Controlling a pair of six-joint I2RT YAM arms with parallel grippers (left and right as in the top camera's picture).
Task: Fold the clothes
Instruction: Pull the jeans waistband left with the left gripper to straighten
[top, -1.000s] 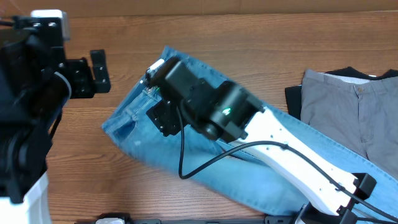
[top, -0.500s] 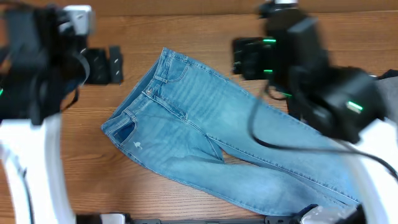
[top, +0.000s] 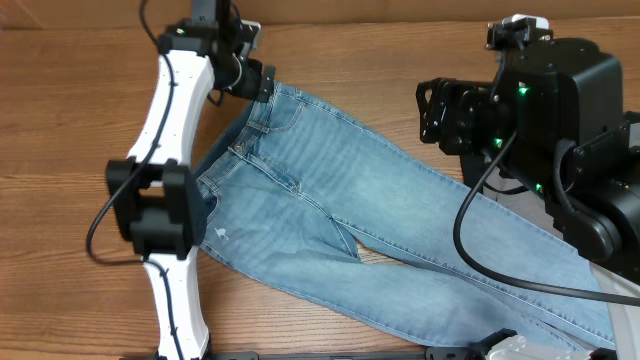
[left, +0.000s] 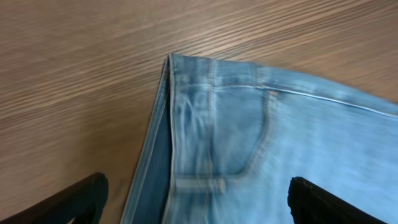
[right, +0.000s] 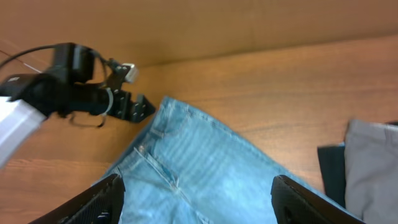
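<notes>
The light blue jeans (top: 330, 210) lie flat and diagonal on the wooden table, waistband at the upper left, legs running to the lower right, a small white rip (top: 221, 235) on the left thigh. My left gripper (top: 255, 80) is open just above the waistband's top corner (left: 180, 68), holding nothing. My right gripper (top: 432, 110) is open and empty, raised above the table to the right of the jeans, which show below it in the right wrist view (right: 199, 168).
Grey trousers on a dark garment (right: 373, 168) lie at the right side of the table. The table's back edge meets a brown wall (right: 217, 25). Bare wood (top: 60, 150) lies left of the jeans.
The right arm has lifted off the jeans and swung to the right. The left arm has reached from the far left to the waistband's top corner.
</notes>
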